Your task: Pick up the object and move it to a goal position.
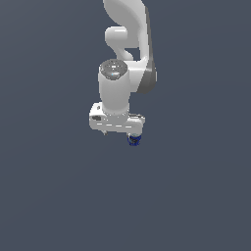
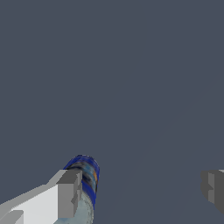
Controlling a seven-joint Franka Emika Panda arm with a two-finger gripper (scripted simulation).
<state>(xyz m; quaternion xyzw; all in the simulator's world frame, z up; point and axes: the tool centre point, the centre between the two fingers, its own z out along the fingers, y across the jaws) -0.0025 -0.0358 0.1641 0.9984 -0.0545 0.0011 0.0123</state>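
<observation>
The object (image 2: 89, 174) is a small dark blue roundish item with a pale grey-blue end. In the wrist view it lies partly behind one grey fingertip (image 2: 70, 192). The other fingertip (image 2: 213, 187) stands far from it, so my gripper (image 2: 142, 190) is open with a wide gap. In the exterior view the object (image 1: 134, 140) peeks out just under the white hand, at its end toward the exterior view's right. My gripper (image 1: 120, 132) hangs down from the white arm, and the hand hides most of its fingers.
A plain dark grey-blue surface (image 1: 196, 196) fills both views all around the arm. The white arm's links (image 1: 127, 44) rise behind the hand toward the top of the exterior view. No other objects show.
</observation>
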